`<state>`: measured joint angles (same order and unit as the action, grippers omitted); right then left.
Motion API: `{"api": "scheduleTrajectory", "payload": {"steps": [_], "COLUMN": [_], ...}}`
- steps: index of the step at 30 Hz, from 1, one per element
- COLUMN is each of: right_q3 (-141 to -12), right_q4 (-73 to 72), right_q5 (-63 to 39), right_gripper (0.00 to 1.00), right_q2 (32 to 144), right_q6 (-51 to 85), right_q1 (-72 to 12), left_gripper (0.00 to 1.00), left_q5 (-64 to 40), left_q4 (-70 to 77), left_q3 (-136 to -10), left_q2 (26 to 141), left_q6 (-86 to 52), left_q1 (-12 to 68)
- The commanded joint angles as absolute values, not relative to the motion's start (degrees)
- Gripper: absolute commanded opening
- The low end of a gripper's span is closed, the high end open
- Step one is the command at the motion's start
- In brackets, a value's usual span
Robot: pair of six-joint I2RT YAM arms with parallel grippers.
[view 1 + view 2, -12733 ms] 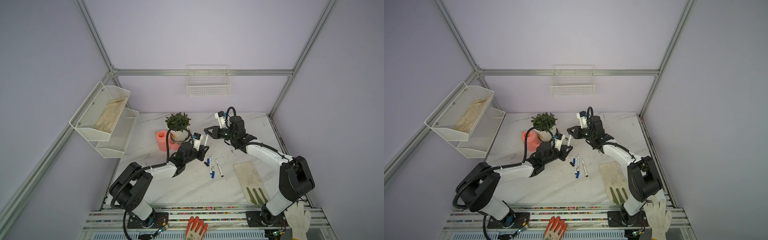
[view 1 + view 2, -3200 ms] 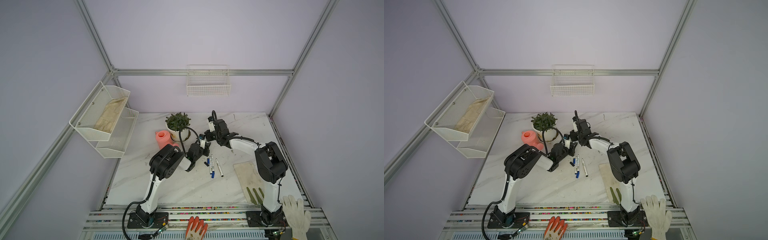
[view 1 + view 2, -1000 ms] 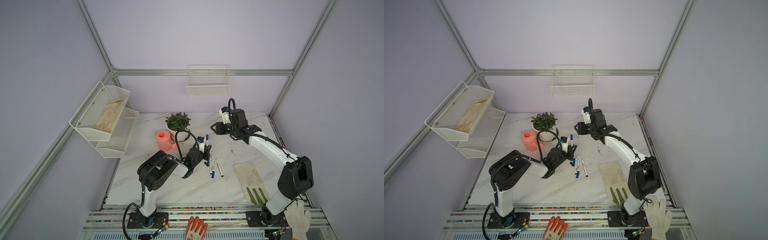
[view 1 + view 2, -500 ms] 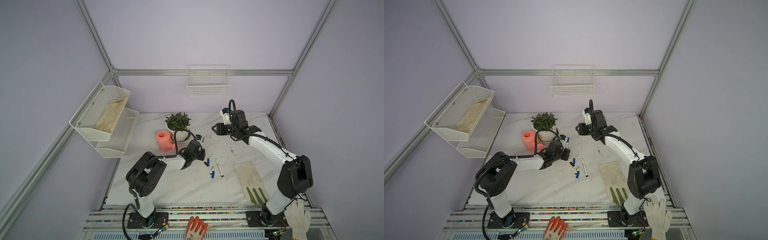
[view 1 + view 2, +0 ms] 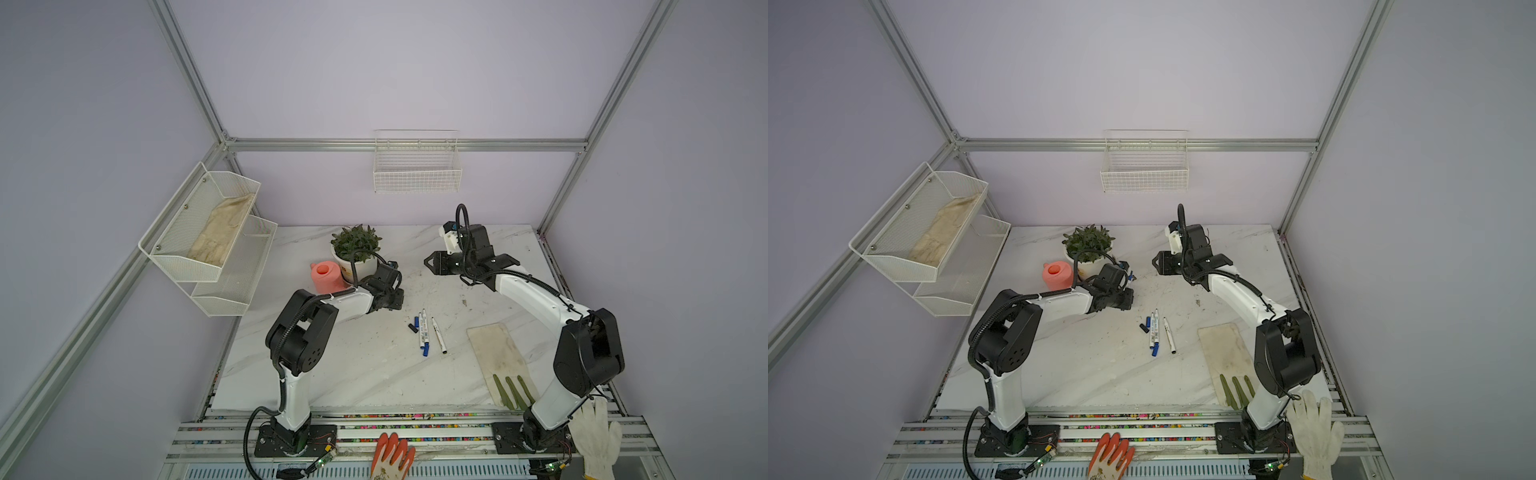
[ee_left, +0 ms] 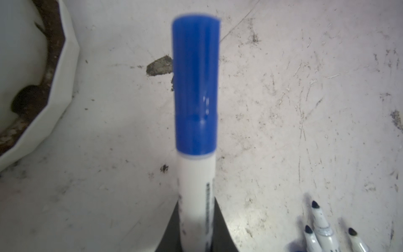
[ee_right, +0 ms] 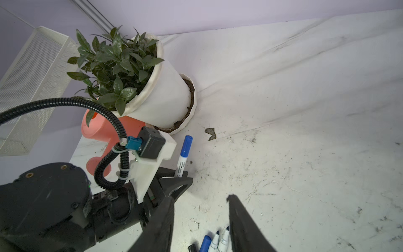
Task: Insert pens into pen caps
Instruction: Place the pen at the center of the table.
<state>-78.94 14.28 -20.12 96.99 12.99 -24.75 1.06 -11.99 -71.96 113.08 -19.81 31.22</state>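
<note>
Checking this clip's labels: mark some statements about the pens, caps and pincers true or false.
1. The left pincer grips a pen wearing a blue cap. True.
2. The right pincer also grips a pen. False: its jaws stand apart with nothing between them.
3. Three pens lie on the table with bare tips. True.
4. The pink watering can hangs on the wall. False: it stands on the table beside the plant pot.
</note>
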Motion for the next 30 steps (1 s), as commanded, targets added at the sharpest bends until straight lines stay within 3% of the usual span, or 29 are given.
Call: {"api": "scheduleTrajectory", "payload": {"steps": [1, 7, 21, 24, 26, 30], "right_q3": [-78.34, -77.70, -76.73, -76.99, -77.09, -76.76], "right_q4": [13.32, 13.06, 12.93, 13.08, 13.05, 13.55], "right_q5": [-19.51, -18.98, -17.67, -17.40, -17.51, -17.04], "right_gripper": [0.42, 0.42, 0.41, 0.43, 0.43, 0.44], "right_q2": [97.06, 96.48, 95.25, 95.56, 95.67, 95.55], "right_q6": [12.48, 12.48, 12.56, 12.78, 12.90, 13.10], "right_q1": [-24.75, -24.76, -24.73, -24.70, -24.74, -24.74], "left_gripper": [0.12, 0.19, 0.23, 0.31, 0.44, 0.47], "left_q5": [0.25, 1.80, 4.44, 4.53, 4.44, 4.70], "left_q4": [-16.32, -17.88, -18.90, -18.48, -17.84, -16.56], "left_q3": [-78.25, -80.46, -82.19, -82.18, -81.98, -80.98], "left_q2": [113.86, 116.64, 119.40, 117.92, 116.27, 112.43], "left_q6": [-18.59, -19.38, -19.70, -19.03, -18.22, -17.19], "left_q1": [30.58, 29.75, 28.18, 28.18, 28.21, 28.45]}}
